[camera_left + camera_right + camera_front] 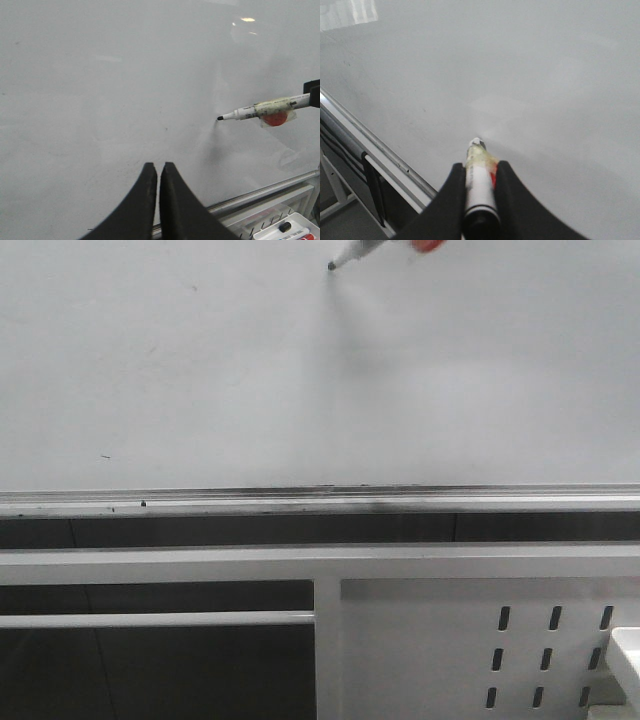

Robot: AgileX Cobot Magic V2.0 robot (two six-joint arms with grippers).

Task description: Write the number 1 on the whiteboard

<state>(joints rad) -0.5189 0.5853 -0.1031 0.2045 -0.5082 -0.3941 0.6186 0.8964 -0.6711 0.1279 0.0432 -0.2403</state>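
Shelving of white metal fills the bottom of the front view, with a perforated panel [540,650] at lower right; just above runs the silver ledge [300,502] along the lower edge of the whiteboard [200,360], which takes up everything beyond. No number 1 shows on it, only a few tiny dark specks, so the stroke looks not yet begun. At the top centre of the front view the marker [352,254] slants down-left, its black tip at or just off the board; contact cannot be judged. The right gripper [481,186] is clamped on the marker's barrel behind the taped section with the red patch. The left gripper [158,172] has its fingers pressed together on nothing, pointing at the board. A tray with spare pens [290,232] sits at the lower right corner of the left wrist view. The marker is probably light, stiff and smooth, so it could slip or twist under pressure; a firm hold on the barrel and gentle contact on the glossy, slippery board seem wise.
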